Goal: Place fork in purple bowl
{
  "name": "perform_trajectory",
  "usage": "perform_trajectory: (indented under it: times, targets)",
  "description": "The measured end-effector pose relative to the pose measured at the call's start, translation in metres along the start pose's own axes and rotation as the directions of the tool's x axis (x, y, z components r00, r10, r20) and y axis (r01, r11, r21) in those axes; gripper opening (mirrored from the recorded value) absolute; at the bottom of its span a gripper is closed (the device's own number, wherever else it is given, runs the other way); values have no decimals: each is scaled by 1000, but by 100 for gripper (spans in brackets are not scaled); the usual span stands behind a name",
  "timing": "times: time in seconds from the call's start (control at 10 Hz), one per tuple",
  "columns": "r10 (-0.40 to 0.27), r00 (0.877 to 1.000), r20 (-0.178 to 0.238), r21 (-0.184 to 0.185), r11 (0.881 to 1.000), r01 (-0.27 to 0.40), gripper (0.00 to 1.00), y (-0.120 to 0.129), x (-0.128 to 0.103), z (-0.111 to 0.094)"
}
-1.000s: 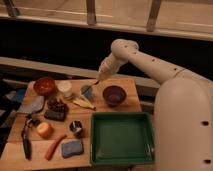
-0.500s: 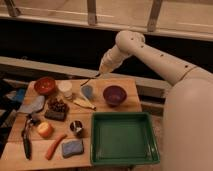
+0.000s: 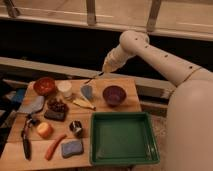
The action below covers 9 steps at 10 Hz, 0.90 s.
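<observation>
My gripper [image 3: 107,67] hangs above the back edge of the wooden table, up and left of the purple bowl [image 3: 114,95]. It is shut on the fork [image 3: 93,77], a slim dark-looking utensil that slants down and to the left from the fingers, clear of the tabletop. The purple bowl stands upright at the table's back right with nothing visible inside it. The fork's tip is over the table a short way left of the bowl's rim.
A green tray [image 3: 102,150] fills the front right. A grey-blue piece [image 3: 87,91] and a pale yellowish curved piece [image 3: 84,103] lie left of the bowl. Further left are a white cup [image 3: 64,89], a red-orange bowl [image 3: 45,85], a black-handled tool [image 3: 26,141], a carrot [image 3: 54,146] and a blue sponge [image 3: 72,148].
The arm has swung up and to the right, carrying the gripper and the fork slightly higher and closer to the purple bowl. Nothing on the table has moved.
</observation>
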Motion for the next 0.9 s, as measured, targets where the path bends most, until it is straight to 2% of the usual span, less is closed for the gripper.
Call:
perform_trajectory:
  times: [0.1, 0.2, 0.4, 0.7, 0.8, 0.9]
  targets:
    - [25, 999, 32, -7, 1000, -24, 0, -7, -12, -10]
    - [60, 995, 81, -12, 998, -59, 0, -22, -25, -30]
    - [118, 982, 146, -15, 993, -117, 0, -47, -31, -59]
    - [229, 951, 206, -2, 972, -234, 0, -95, -33, -80]
    - [273, 936, 223, 20, 958, -285, 0, -118, -30, -82]
    - [299, 926, 229, 32, 949, -314, 0, -130, -28, -79]
